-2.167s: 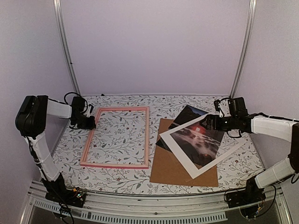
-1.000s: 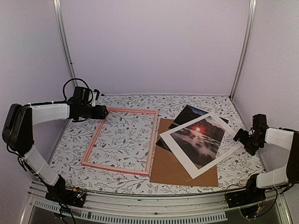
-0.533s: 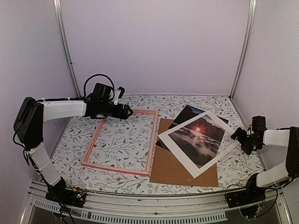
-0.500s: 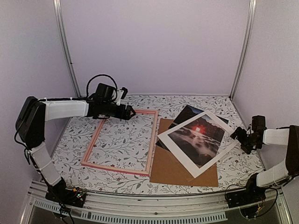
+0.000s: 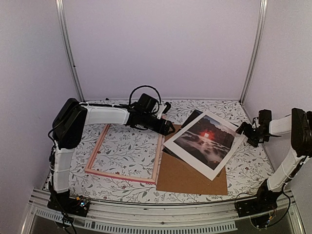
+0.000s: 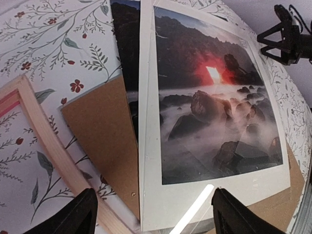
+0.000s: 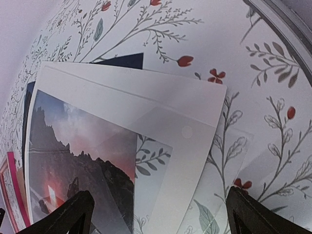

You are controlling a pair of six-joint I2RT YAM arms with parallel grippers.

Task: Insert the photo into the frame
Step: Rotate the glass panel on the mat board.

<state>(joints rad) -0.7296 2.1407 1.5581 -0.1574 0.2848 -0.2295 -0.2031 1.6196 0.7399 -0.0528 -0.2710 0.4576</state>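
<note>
The photo [image 5: 204, 140], a dark print of rocks and mist with a red sun, lies right of centre under a white mat [image 5: 193, 159], one dark corner [image 5: 193, 117] sticking out. The pink frame [image 5: 119, 175] lies flat to its left, holding nothing. My left gripper [image 5: 169, 129] is open over the mat's near-left corner; in the left wrist view the left gripper [image 6: 153, 222] straddles the mat [image 6: 146, 161] beside the photo [image 6: 209, 107]. My right gripper [image 5: 242, 129] is open at the mat's right corner. In its wrist view the right gripper [image 7: 161, 219] hangs over the mat [image 7: 185, 126] and photo [image 7: 78, 141].
A brown backing board [image 5: 187, 178] lies under the mat and photo, touching the frame's right rail. A clear sheet [image 7: 234, 161] rests on the mat and overhangs onto the floral table [image 5: 246, 170]. Metal posts and pale walls enclose the sides and back.
The left arm has swung right across the frame to the mat's near-left corner. The right gripper has moved down and out to the mat's right corner. The mat has turned, while the photo has stayed about where it was.
</note>
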